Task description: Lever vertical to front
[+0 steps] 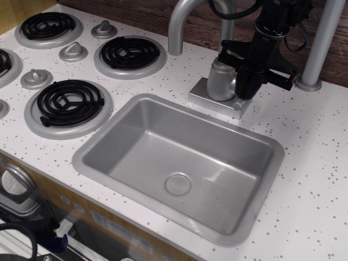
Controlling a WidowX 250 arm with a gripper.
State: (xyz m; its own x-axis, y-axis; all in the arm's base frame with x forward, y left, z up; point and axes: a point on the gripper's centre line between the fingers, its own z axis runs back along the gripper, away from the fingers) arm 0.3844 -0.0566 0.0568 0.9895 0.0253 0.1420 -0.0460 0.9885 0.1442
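Observation:
My black gripper (248, 88) hangs down at the right side of the silver faucet body (220, 80), where the lever's side stub is. Its fingers are drawn together around that spot. The silver-grey lever is hidden behind the fingers, so I cannot see which way it points. The tall curved spout (182, 24) rises to the left of the gripper.
The grey sink basin (114, 136) lies just in front of the faucet base (206, 99). Black coil burners (68, 102) (129, 53) and silver stove knobs (36, 78) are at the left. A grey pole (319, 46) stands close on the gripper's right.

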